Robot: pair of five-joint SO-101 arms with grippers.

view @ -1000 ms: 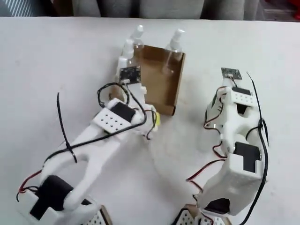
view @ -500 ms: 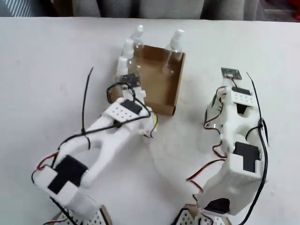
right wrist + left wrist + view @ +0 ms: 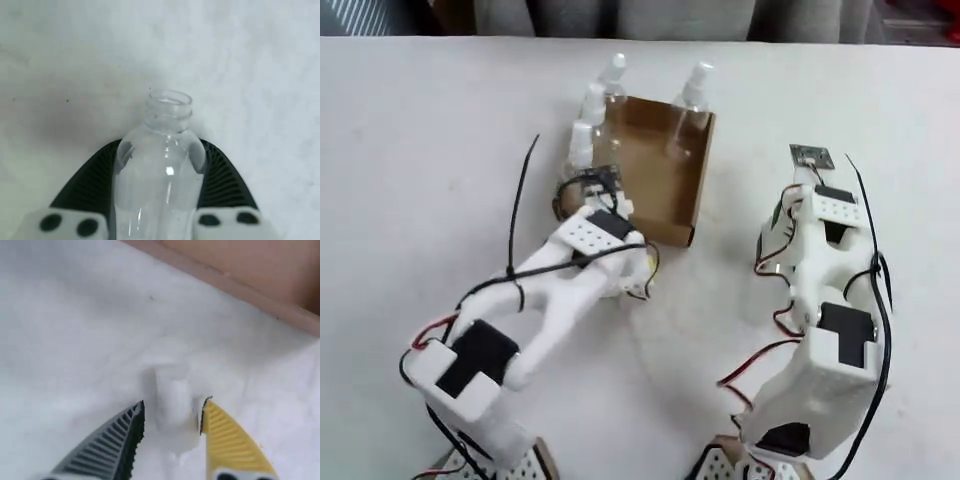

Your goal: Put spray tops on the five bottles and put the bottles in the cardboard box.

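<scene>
Left tool [image 3: 172, 407] first: grey finger and yellow finger stand apart, a loose white spray top [image 3: 170, 390] between them, not visibly pinched. It lies on the counter [image 3: 440, 120] just beside the brown wall of the cardboard box [image 3: 655, 190], which sits toward the counter's far edge, about midway along it.

Over to the right tool [image 3: 162, 147]: black fingers clamped on the shoulders of a clear bottle [image 3: 160, 185], neck open, nothing fitted, held over bare counter toward the right edge.

Now the tally. Four capped bottles [image 3: 698, 80] stand at the box, two at its far end and two along its left wall. Whether those two are inside or just outside, I can't tell. My read: four done, one to go. The last top needs gripping, fitting on that open neck, then the bottle boxed.

The wrist views give the close detail, the bare neck and the top between the fingers. The high view gives the count at the box and both arms' positions.
</scene>
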